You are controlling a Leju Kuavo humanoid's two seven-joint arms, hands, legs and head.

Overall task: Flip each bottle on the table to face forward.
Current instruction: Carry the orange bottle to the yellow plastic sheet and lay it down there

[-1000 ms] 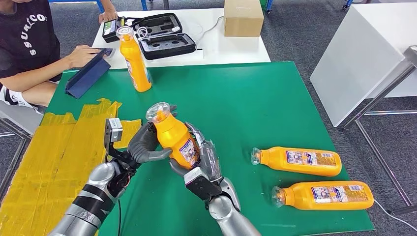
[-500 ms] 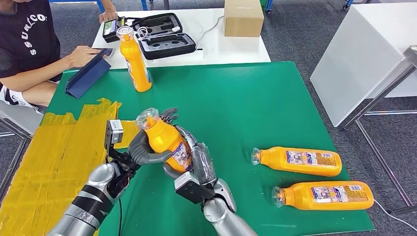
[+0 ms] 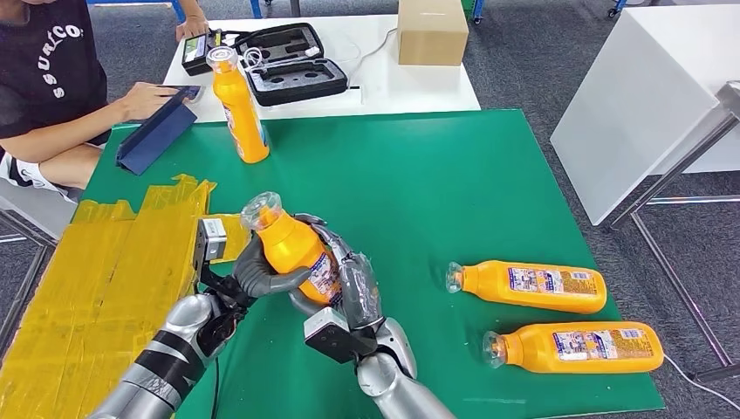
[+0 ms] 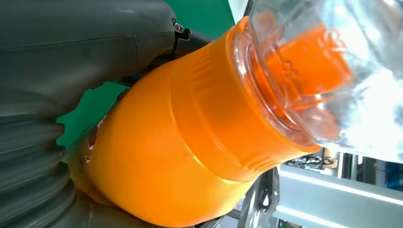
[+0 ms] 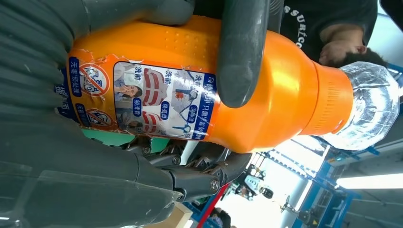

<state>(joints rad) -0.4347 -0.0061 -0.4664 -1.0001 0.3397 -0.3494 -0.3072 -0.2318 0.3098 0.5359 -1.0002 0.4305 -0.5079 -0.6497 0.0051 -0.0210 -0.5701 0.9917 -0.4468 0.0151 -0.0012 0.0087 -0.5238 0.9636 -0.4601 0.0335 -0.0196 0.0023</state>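
An orange bottle (image 3: pixel 292 247) with a clear cap hangs tilted above the green table (image 3: pixel 419 183), held from both sides. My left hand (image 3: pixel 253 272) grips its upper body, and my right hand (image 3: pixel 349 284) wraps the labelled lower part. In the left wrist view the orange bottle (image 4: pixel 190 142) shows its neck and clear cap close up. The right wrist view shows the orange bottle (image 5: pixel 199 85) label side out, with a dark finger (image 5: pixel 242 52) across it. Two more orange bottles (image 3: pixel 528 286) (image 3: pixel 576 346) lie on their sides at the right. A fourth bottle (image 3: pixel 237 106) stands upright at the far left.
A person (image 3: pixel 52 78) sits at the far left with a hand on a blue folder (image 3: pixel 155 131). Yellow tape (image 3: pixel 96 279) covers the table's left part. Behind stands a white table (image 3: pixel 384 78) with a black case (image 3: pixel 292 63) and a cardboard box (image 3: pixel 431 30).
My right hand has drawn the held bottle a little left and lower, tilting its cap further left. My left hand has shifted slightly right along it. The other bottles have not moved.
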